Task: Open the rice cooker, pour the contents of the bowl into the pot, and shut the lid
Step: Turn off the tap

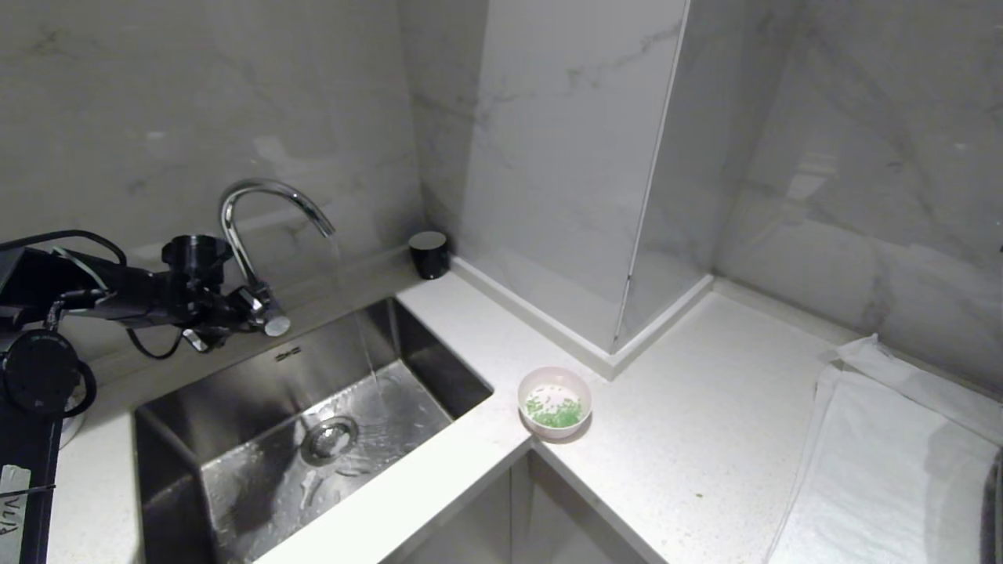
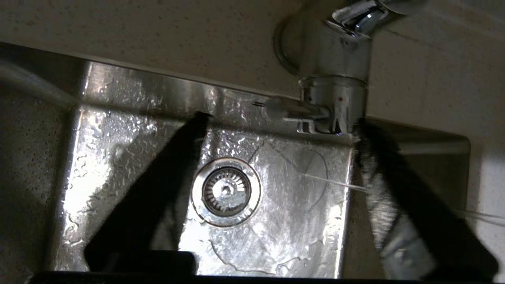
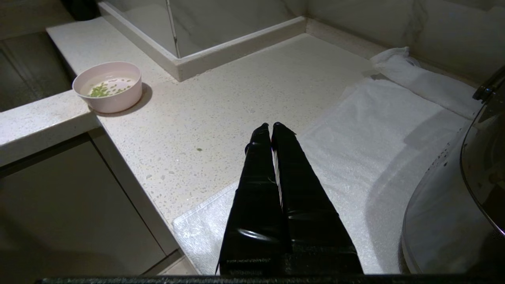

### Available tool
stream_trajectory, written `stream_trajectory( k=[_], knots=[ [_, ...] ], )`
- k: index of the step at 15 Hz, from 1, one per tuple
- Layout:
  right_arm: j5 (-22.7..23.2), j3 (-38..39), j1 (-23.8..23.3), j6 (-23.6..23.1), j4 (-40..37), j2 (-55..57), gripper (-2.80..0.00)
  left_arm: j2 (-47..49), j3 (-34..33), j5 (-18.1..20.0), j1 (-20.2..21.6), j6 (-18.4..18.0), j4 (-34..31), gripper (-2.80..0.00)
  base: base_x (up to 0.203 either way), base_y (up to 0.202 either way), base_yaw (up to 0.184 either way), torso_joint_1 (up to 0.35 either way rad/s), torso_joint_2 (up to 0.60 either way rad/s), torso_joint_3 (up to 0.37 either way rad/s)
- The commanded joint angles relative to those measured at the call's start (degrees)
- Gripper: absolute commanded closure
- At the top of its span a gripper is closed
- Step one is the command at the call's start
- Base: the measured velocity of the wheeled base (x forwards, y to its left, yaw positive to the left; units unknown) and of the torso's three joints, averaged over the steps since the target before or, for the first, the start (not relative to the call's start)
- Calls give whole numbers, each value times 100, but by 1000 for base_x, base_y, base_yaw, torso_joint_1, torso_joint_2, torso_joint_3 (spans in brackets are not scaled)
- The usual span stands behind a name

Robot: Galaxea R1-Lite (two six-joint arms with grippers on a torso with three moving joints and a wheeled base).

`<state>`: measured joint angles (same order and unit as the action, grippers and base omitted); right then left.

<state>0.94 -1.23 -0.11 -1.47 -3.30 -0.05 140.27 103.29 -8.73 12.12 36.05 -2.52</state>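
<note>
left gripper (image 2: 276,126) jaws apart around tap lever (image 2: 292,112), over sink (image 1: 235,407), water running. bowl (image 1: 554,401) with green bits (image 1: 558,411) sits on counter corner, well to its right. right gripper (image 3: 271,128) closed, empty, over white towel (image 3: 375,138), looks nearer to bowl; cooker partly in view

A steel sink (image 1: 313,423) catches water from the curved faucet (image 1: 262,227) behind it, a black cup (image 1: 429,254) beyond, a white towel (image 1: 885,462) far right.

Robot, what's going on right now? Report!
Left claw open at tap lever, water running. Right claw shut, idle. Bowl untouched.
</note>
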Motion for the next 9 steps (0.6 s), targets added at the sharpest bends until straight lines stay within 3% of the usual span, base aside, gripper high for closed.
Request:
stream_trajectory(
  k=[1,9],
  knots=[
    [3,0,-6,-3,-4,5,0,97,51,-7,63,25,-3,0,0,0,0,0,0,0],
    [3,0,-7,-3,-4,-4,0,105,16,-81,80,33,-3,0,0,0,0,0,0,0]
  ],
)
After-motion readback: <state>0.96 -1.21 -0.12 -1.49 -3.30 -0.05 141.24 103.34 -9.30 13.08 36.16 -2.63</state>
